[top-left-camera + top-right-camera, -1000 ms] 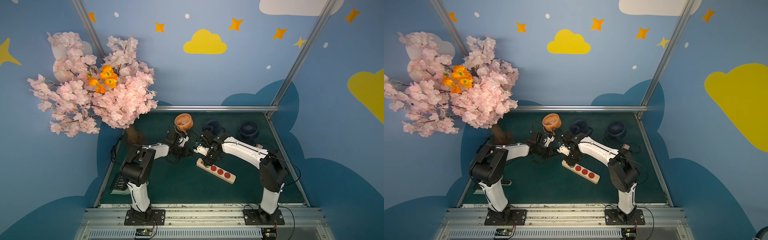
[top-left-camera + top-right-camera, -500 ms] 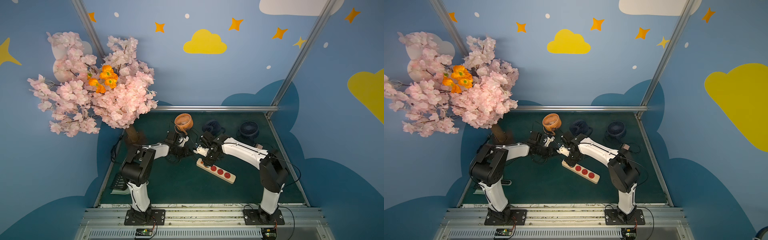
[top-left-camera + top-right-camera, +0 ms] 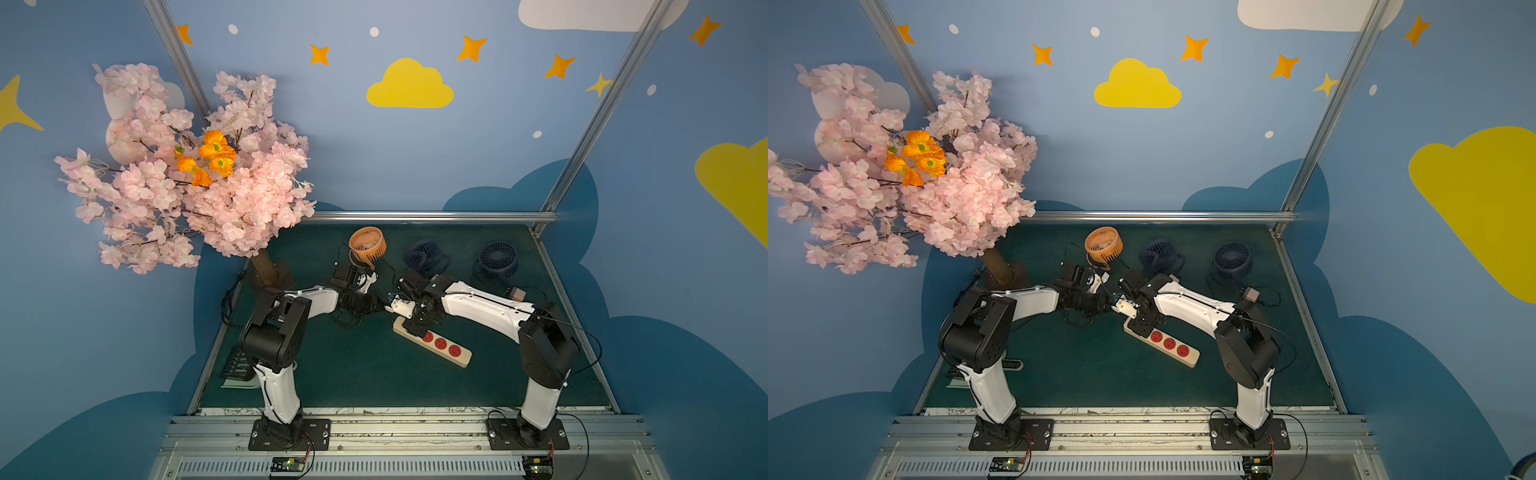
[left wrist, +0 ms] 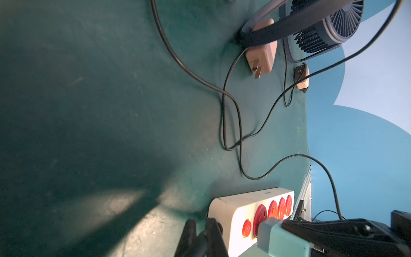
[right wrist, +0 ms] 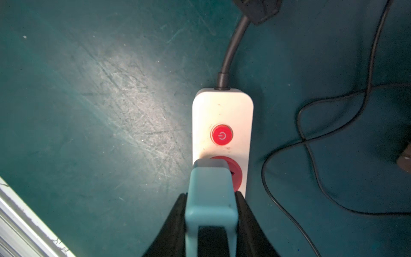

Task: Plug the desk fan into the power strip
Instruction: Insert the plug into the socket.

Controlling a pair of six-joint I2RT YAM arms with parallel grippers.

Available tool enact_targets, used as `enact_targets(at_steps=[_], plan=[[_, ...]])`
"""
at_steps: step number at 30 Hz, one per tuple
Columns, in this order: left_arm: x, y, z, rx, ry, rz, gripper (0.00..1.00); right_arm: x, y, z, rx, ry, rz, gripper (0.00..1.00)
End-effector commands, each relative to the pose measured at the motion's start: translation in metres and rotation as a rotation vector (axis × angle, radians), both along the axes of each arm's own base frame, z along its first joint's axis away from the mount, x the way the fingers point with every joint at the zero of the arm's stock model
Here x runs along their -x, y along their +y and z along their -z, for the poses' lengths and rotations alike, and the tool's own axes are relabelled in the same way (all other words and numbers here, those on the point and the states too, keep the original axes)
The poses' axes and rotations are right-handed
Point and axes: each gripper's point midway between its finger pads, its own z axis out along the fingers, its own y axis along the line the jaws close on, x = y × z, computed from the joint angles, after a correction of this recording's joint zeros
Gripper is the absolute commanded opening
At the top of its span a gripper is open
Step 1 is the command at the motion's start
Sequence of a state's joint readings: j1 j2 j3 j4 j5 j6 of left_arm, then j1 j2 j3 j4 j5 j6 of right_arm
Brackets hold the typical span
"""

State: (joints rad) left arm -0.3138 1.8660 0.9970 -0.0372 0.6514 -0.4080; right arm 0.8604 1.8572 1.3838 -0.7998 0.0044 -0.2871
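The cream power strip (image 3: 445,349) (image 3: 1188,358) lies slantwise mid-table, with three red sockets uncovered in both top views. My right gripper (image 5: 210,197) (image 3: 415,328) is shut on a light blue plug (image 5: 211,189) (image 4: 282,238), which is pressed onto the socket beside the red button (image 5: 222,135). My left gripper (image 4: 201,231) (image 3: 384,308) is shut on the strip's black cord (image 5: 231,46) just off the strip's end. An orange desk fan (image 3: 368,246) stands behind the grippers. I cannot trace the plug's cord to a fan.
Two dark blue fans (image 3: 424,254) (image 3: 497,258) stand at the back right, with pinkish plugs (image 4: 261,56) (image 3: 517,294) and thin black cords (image 4: 231,124) loose on the green mat. A blossom tree (image 3: 187,174) overhangs the left side. A metal rail (image 5: 20,227) edges the front.
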Motion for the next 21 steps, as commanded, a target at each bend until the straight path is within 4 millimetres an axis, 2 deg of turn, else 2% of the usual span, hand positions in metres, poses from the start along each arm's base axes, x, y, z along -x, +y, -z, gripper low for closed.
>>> enact_targets(at_steps=[1, 7, 13, 21], plan=[[-0.009, 0.003, -0.006, 0.012, -0.031, -0.006, 0.02, 0.016, -0.043, 0.053, 0.222, 0.075, -0.025, 0.0], [-0.01, 0.004, -0.008, 0.015, -0.032, -0.011, 0.02, 0.017, -0.066, 0.076, 0.316, 0.109, -0.022, 0.0], [-0.011, 0.005, -0.008, 0.021, -0.034, -0.013, 0.02, 0.021, -0.075, 0.09, 0.344, 0.171, -0.004, 0.0], [-0.014, 0.006, -0.012, 0.043, -0.039, -0.029, 0.02, 0.043, -0.086, 0.116, 0.449, 0.207, -0.074, 0.0]])
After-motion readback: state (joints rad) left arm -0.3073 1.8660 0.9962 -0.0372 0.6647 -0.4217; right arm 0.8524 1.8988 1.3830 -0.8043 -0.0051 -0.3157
